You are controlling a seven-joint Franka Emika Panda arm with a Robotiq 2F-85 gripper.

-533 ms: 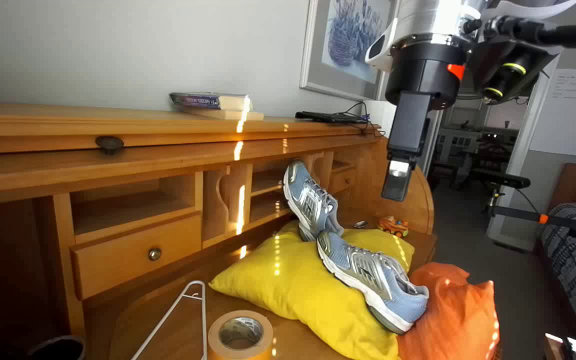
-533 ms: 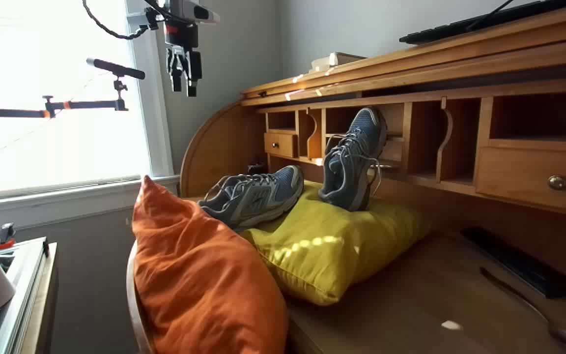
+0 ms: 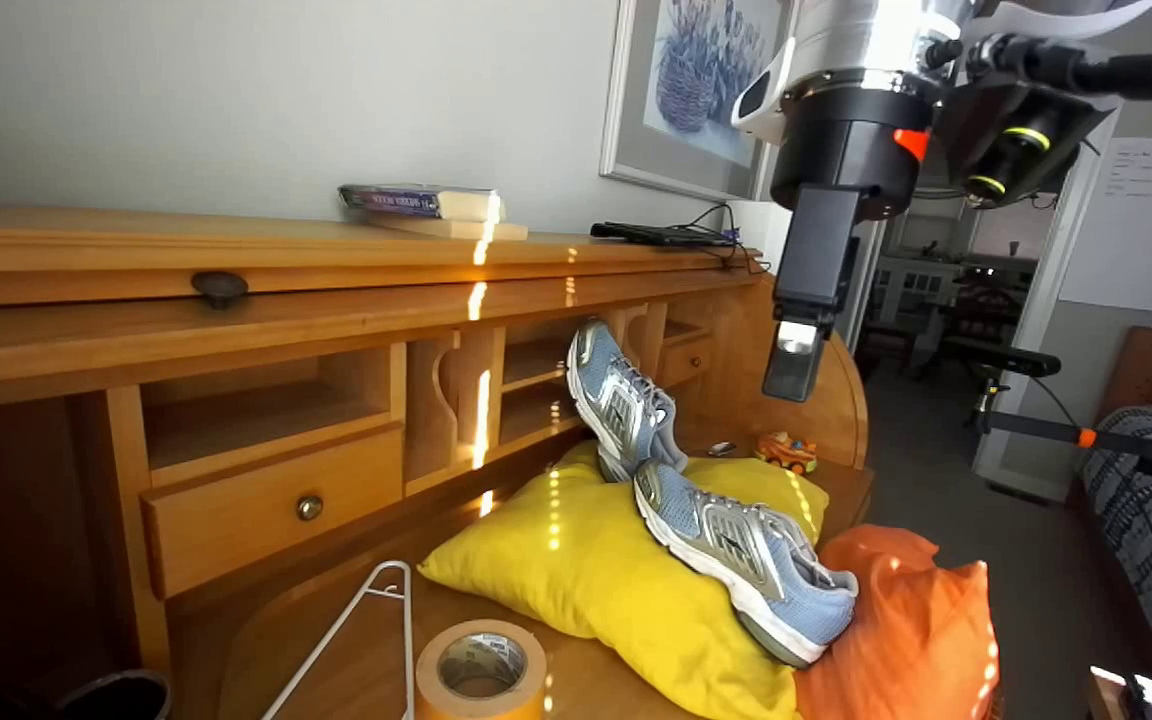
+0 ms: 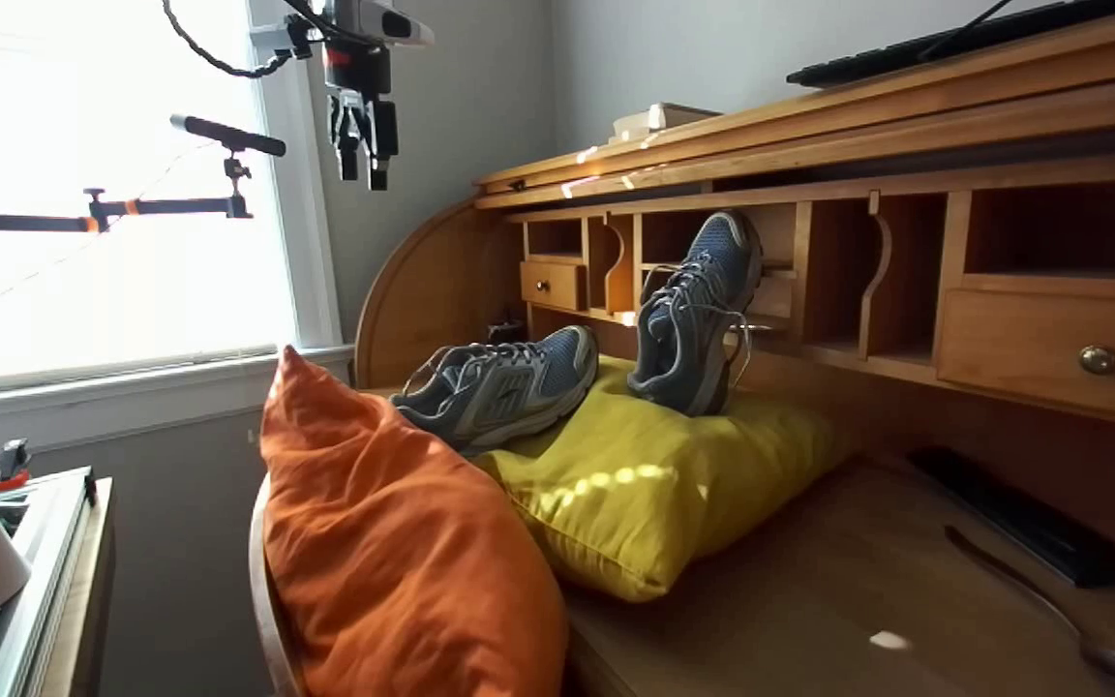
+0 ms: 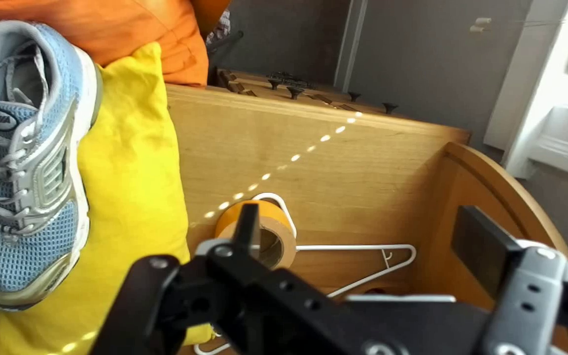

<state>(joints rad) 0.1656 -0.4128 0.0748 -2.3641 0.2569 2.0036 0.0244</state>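
The fingers (image 5: 247, 229) stand wide apart, with nothing held between them, and in both exterior views they hang in the air, well above the bench (image 5: 264, 143). Seen from the wrist, a roll of tape (image 5: 288, 236) sits at six o'clock, close to the centre and partly hidden by a fingertip, and a white hanger (image 5: 353, 247) lies at five o'clock. The two overlap in that view; I cannot tell whether they touch. A blue-grey shoe (image 5: 27, 167) rests at nine o'clock on the yellow cushion (image 5: 136, 162), and the orange cushion (image 5: 141, 24) is at eleven o'clock, by the shoe's heel. In an exterior view, the second shoe (image 4: 698, 315) tilts steeply, toe up toward one o'clock and heel on the yellow cushion, in front of the cubbyholes (image 4: 802, 281); whether it leans on them is unclear.

As for progress, I judge by how things lie: nothing is gripped and nothing is off its support. Both shoes rest on the yellow cushion, the tape and hanger are on the bench, and a hold on any of them is undone. The fingers hang clear of all four, so the reach down looks undone too. Whether this is a pause ahead of a grip or after a release, I cannot tell.
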